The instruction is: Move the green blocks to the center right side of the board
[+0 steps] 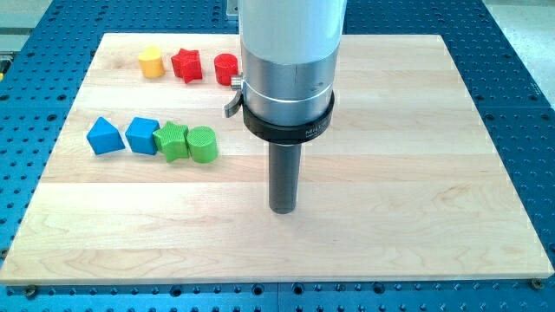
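From where I stand, my tip (283,209) comes first, planted on the wooden board (416,225) a little below its middle; being a bare rod, it has nothing to open or close. Out at its ten o'clock, well apart, sit the two green blocks: a green cylinder (202,144) touching a green star-shaped block (172,141). At their nine o'clock are a blue cube (142,135), then a blue block (104,137). Farthest off, toward twelve o'clock, a yellow block (151,61), a red star-shaped block (186,65) and a red cylinder (226,68) line the far edge.
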You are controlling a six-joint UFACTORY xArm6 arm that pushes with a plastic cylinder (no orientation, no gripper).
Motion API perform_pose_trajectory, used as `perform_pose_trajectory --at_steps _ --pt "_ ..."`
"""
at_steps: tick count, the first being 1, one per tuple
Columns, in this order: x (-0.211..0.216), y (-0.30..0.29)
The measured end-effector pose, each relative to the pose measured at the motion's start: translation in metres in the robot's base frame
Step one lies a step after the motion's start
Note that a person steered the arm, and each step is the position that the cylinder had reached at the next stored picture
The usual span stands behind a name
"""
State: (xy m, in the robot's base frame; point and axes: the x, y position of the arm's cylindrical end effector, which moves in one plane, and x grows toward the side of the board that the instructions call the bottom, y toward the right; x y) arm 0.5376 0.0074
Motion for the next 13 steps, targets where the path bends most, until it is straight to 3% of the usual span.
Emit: perform_pose_trajectory --at_steps 8,9,10,11,13 --pt "0.045 -0.034" --pt "0.009 -0.086" --pt "0.017 -0.166" --pt "-0.039 -0.256" --pt "-0.093 -0.257"
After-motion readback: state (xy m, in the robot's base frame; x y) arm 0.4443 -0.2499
